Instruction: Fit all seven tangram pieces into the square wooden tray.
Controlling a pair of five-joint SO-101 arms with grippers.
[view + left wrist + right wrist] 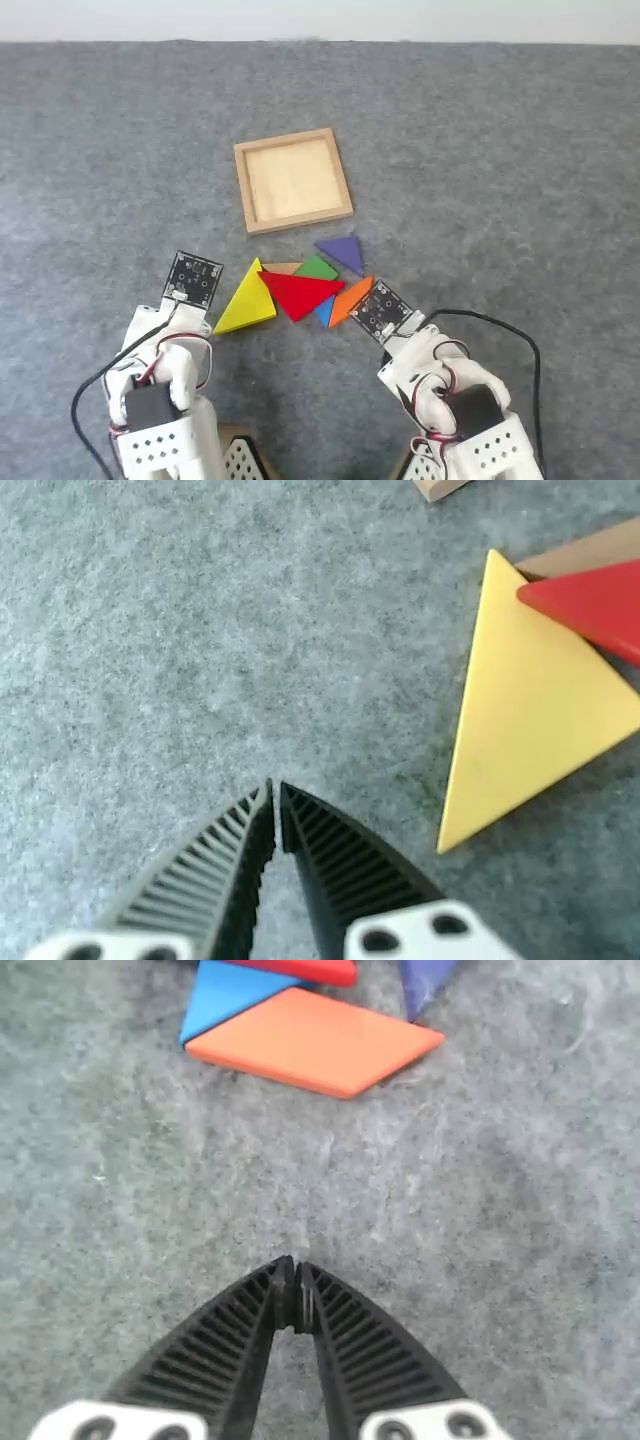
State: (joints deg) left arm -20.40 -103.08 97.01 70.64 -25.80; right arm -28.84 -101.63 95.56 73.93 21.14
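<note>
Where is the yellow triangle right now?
In the high view the yellow triangle is the leftmost loose piece, its edge overlapped by the red triangle, beside the left end effector.

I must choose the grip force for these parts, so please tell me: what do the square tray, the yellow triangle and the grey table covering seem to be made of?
Square tray: light wood, apparently unpainted; tan tone, matte surface.
Yellow triangle: possibly painted wood or plastic; smooth, even colour, no grain visible.
Grey table covering: felt or short carpet; fuzzy, mottled fibres.
</note>
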